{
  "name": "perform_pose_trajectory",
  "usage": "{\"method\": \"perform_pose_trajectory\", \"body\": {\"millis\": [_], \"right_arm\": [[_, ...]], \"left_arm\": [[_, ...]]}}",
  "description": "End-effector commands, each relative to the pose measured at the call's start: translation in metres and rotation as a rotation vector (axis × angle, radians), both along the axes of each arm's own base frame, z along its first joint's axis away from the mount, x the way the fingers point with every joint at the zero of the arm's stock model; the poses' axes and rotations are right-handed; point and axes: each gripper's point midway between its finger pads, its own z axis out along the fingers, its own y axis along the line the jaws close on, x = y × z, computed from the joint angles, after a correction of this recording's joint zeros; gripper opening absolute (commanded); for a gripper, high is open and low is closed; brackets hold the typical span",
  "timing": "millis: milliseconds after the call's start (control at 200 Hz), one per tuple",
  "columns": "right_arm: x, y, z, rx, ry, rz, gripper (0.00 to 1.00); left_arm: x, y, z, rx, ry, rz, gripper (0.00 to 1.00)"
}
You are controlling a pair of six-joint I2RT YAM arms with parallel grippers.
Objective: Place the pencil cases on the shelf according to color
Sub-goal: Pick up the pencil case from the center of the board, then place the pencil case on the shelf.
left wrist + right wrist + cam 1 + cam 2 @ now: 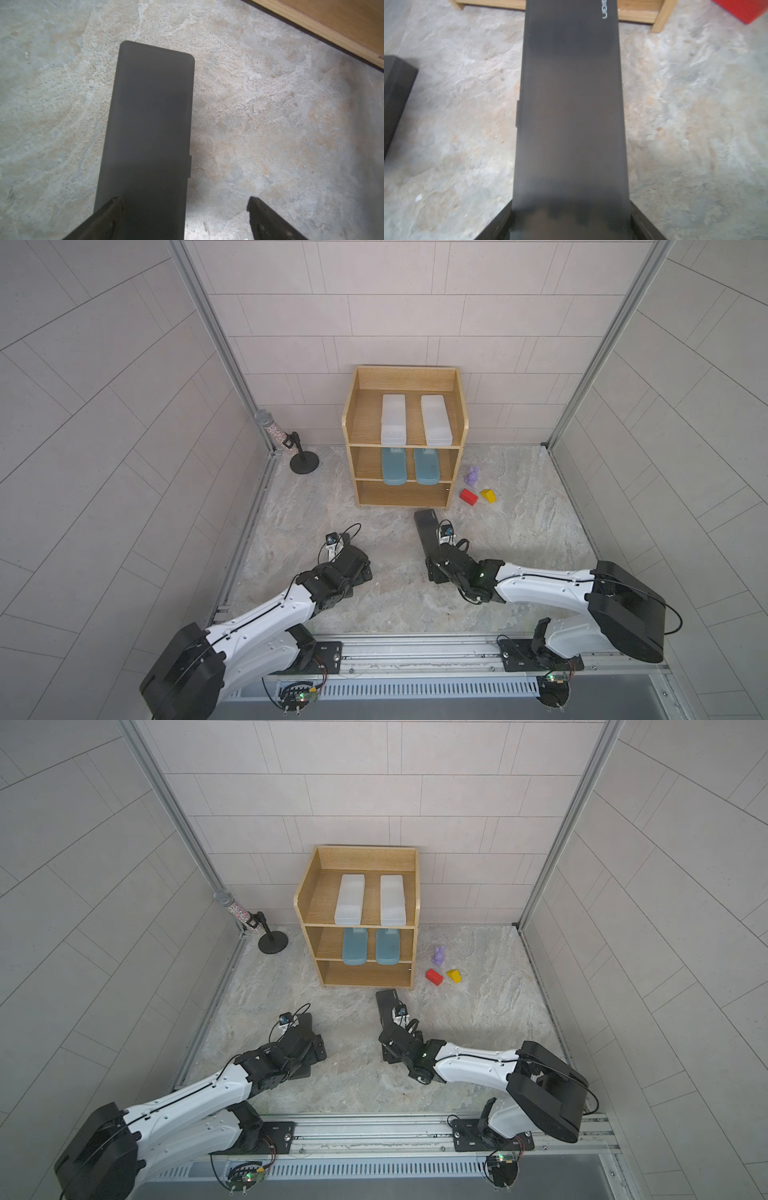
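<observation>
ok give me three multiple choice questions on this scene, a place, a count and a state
1. Where on the light-wood three-level shelf do the two translucent teal-blue pencil cases lie? A top level B middle level C bottom level
2. How many matte black pencil cases lie on the marbled table? A one B three C two
3. The left gripper is: A open B shut on a teal case C shut on a red block
Answers: 1 B, below the frosted white cases; 2 C, both show in the right wrist view; 3 A, one finger stands clear of the black case.
</observation>
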Motion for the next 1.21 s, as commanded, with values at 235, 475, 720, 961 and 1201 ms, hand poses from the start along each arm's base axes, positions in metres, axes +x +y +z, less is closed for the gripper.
{"method": "perform_pose_trajectory", "body": {"millis": [235,475,720,961,1201], "right_arm": [[0.088,0.008,0.022,0.104,-0.064,-0.107,0.48],[0.128,0.005,0.019,0.12,-0.055,-0.178,0.49],[0.145,0.01,0.004,0.158,-0.034,-0.191,0.71],[0.145,0.008,0.002,0.141,-0.021,-0.191,0.87],[0.132,0.0,0.014,0.107,-0.015,-0.165,0.96]], "left_arm": [[-0.01,-0.001,-0.018,-0.003,0.059,-0.03,1.0],[-0.006,-0.007,-0.016,-0.02,0.044,-0.041,1.0],[-0.003,-0.012,-0.018,-0.023,0.048,-0.063,1.0],[-0.003,-0.014,-0.017,-0.029,0.046,-0.074,1.0],[-0.006,-0.014,-0.013,-0.051,0.036,-0.081,1.0]]}}
